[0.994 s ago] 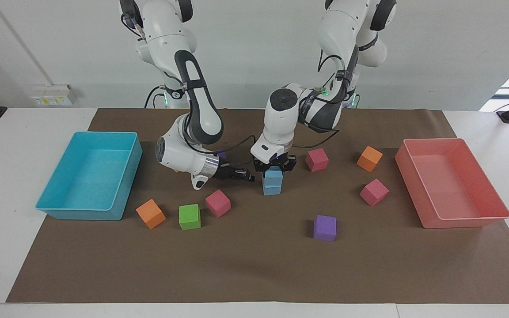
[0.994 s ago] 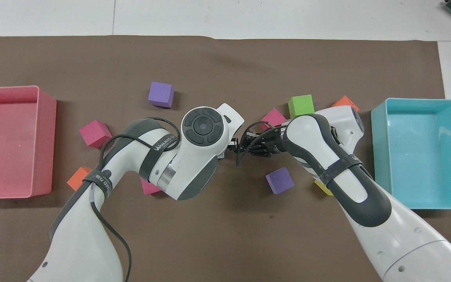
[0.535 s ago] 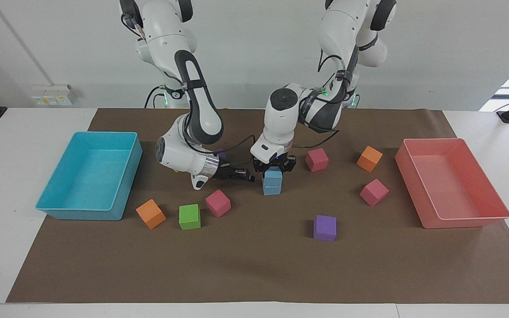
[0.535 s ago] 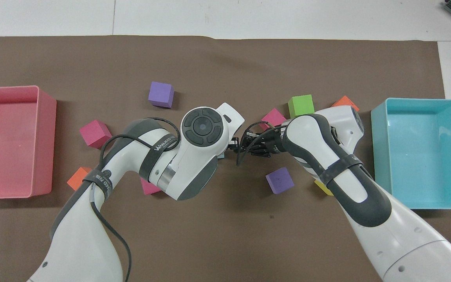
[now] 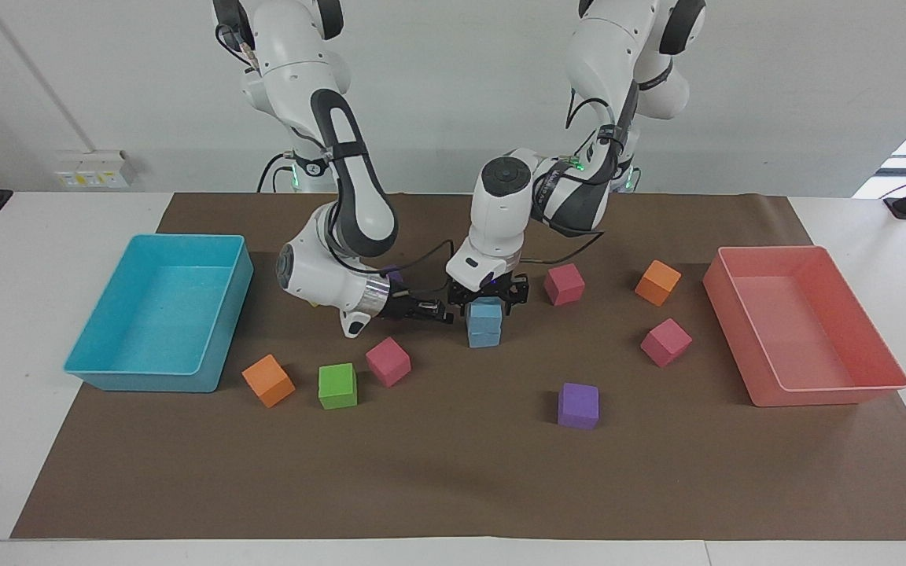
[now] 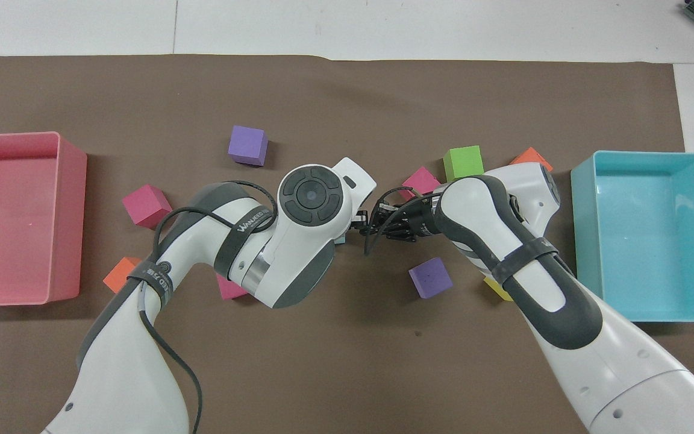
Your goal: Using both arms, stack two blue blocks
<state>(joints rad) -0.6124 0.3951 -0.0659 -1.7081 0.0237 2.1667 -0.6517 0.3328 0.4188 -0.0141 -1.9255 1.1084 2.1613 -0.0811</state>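
The left gripper [image 5: 487,297] has just been spread wide around the upper blue block [image 5: 485,313], which was pinched a second ago and is now left sitting squarely on the lower blue block [image 5: 484,337] at mid-mat. The right gripper [image 5: 443,316] is kept pressed together and empty, just beside the stack toward the cyan tray [image 5: 226,308]. The stack is judged placed; only a clean lift-off is left.

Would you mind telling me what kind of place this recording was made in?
Most likely a robotics lab: two white arms work at a paper-covered table laid out with foam cubes and two plastic trays.
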